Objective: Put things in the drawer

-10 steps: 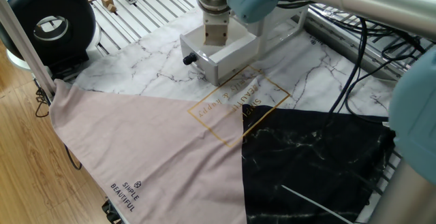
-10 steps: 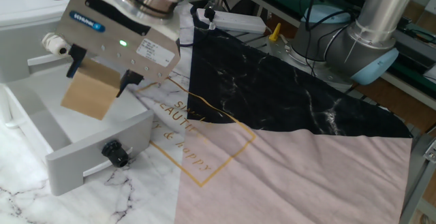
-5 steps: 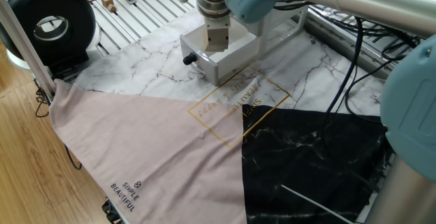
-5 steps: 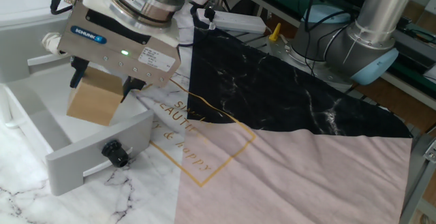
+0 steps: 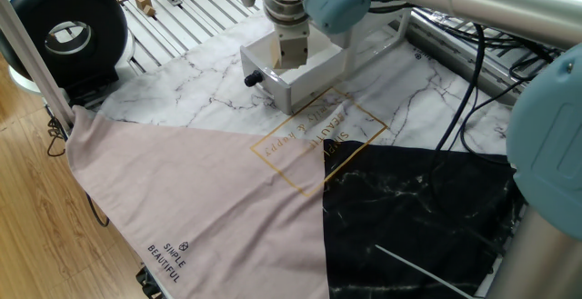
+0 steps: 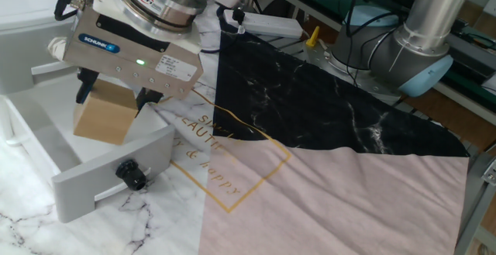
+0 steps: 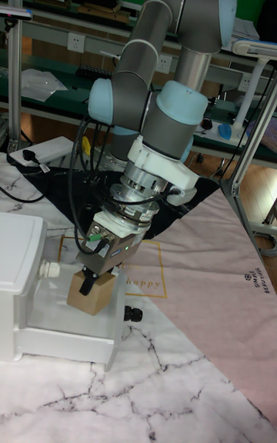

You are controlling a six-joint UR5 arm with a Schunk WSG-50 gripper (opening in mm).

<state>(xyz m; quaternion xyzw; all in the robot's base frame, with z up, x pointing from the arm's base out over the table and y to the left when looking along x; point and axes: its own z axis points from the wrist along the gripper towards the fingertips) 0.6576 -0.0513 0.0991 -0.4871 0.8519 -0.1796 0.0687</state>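
the drawer (image 6: 116,179) stands pulled open on the marble-patterned worktop (image 6: 155,224), its black knob (image 6: 132,175) on the front panel. just behind that panel the tan cube (image 6: 105,114) hangs low inside the drawer, clenched between the claw (image 6: 115,98) fingers. behind the drawer sits the white cabinet (image 7: 21,258).

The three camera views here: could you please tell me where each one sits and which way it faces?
One fixed view: high, beyond the pink cloth corner, facing the drawer; pincer, arm and blue joints show.
The other fixed view: close above the drawer's knob side, looking toward the arm base; pincer closed on the cube.
Tall fixed view: raised at the marble end, facing the whole arm.
All three share the drawer and pincer.
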